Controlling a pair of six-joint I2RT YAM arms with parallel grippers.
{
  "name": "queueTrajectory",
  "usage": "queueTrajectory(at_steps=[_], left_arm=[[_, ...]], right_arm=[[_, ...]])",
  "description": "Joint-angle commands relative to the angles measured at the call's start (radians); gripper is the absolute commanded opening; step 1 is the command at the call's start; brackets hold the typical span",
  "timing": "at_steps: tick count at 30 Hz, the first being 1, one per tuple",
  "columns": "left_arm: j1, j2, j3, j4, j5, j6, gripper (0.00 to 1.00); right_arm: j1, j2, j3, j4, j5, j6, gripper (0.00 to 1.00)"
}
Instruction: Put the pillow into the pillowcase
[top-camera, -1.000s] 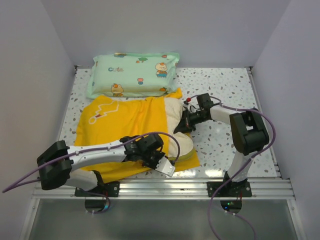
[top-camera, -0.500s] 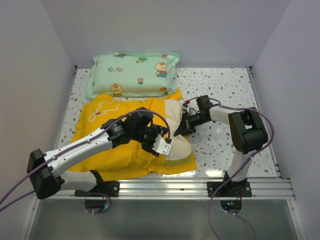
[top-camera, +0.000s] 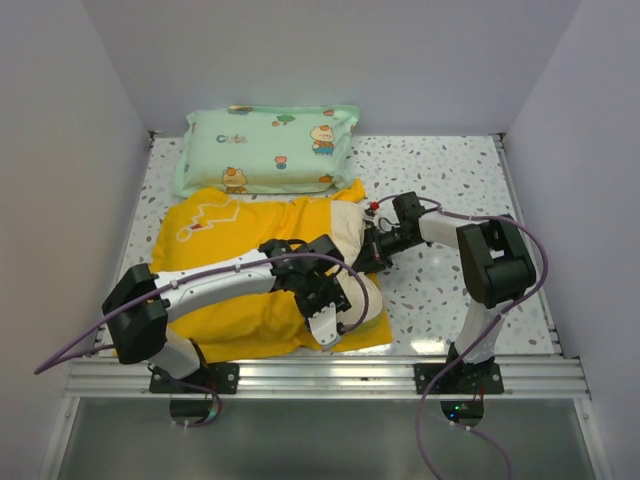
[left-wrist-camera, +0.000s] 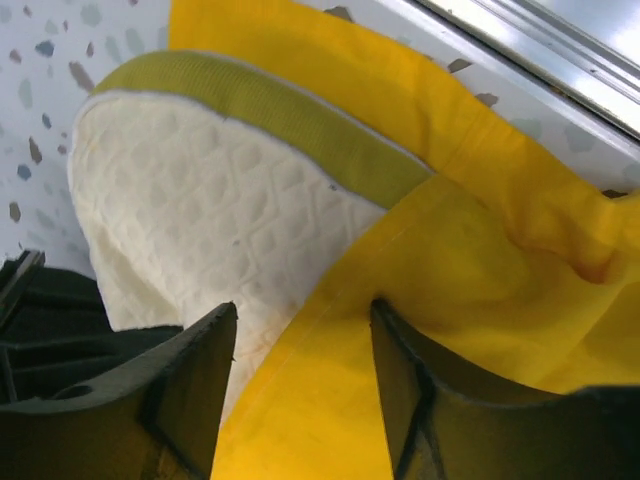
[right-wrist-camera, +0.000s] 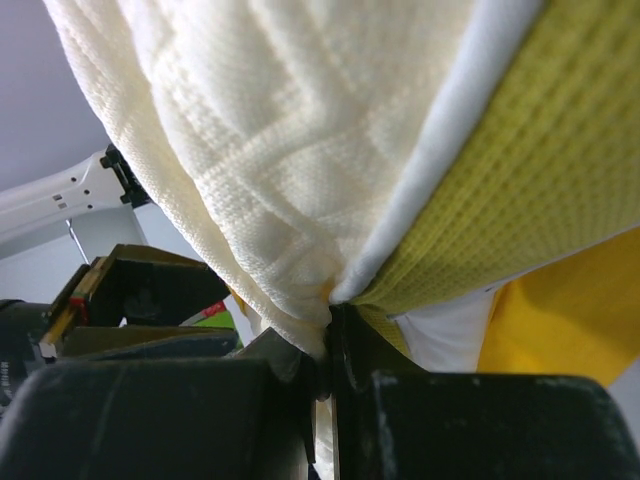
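The yellow pillowcase (top-camera: 215, 265) lies flat at the table's left centre, its mouth facing right. The cream quilted pillow (top-camera: 347, 228) sticks out of that mouth, its yellow-green band (left-wrist-camera: 290, 120) along the near edge. My left gripper (top-camera: 330, 328) hovers over the mouth's near corner. In the left wrist view the left gripper (left-wrist-camera: 303, 310) is open, its fingers astride the pillowcase (left-wrist-camera: 480, 250) hem where it overlaps the pillow (left-wrist-camera: 200, 210). My right gripper (top-camera: 372, 246) is at the pillow's right edge. In the right wrist view the right gripper (right-wrist-camera: 330, 305) is shut on a pinch of the pillow (right-wrist-camera: 280, 120).
A mint-green cartoon-print pillow (top-camera: 268, 150) lies against the back wall, just behind the pillowcase. Grey walls close in the left, right and back sides. An aluminium rail (top-camera: 320, 375) runs along the near edge. Speckled tabletop (top-camera: 450, 170) shows to the right.
My left gripper went from shut to open; its arm swung up over the pillowcase, then back toward the mouth's near corner. The right arm has stayed put, holding the pillow.
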Motion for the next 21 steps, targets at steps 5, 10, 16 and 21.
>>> queueTrajectory(at_steps=[5, 10, 16, 21], left_arm=[[-0.053, 0.038, -0.004, -0.15, -0.048, 0.182, 0.31], [-0.05, 0.041, 0.018, -0.124, -0.045, 0.158, 0.03], [-0.052, -0.031, -0.016, 0.189, 0.022, 0.021, 0.0], [-0.067, -0.027, -0.018, 0.483, 0.088, -0.115, 0.0]], right_arm=[[0.013, 0.019, -0.013, -0.051, -0.006, -0.028, 0.0], [0.013, 0.025, -0.02, -0.043, -0.01, -0.026, 0.0], [0.015, 0.035, -0.042, 0.007, -0.017, 0.011, 0.0], [0.027, 0.038, -0.056, 0.075, -0.033, 0.069, 0.0]])
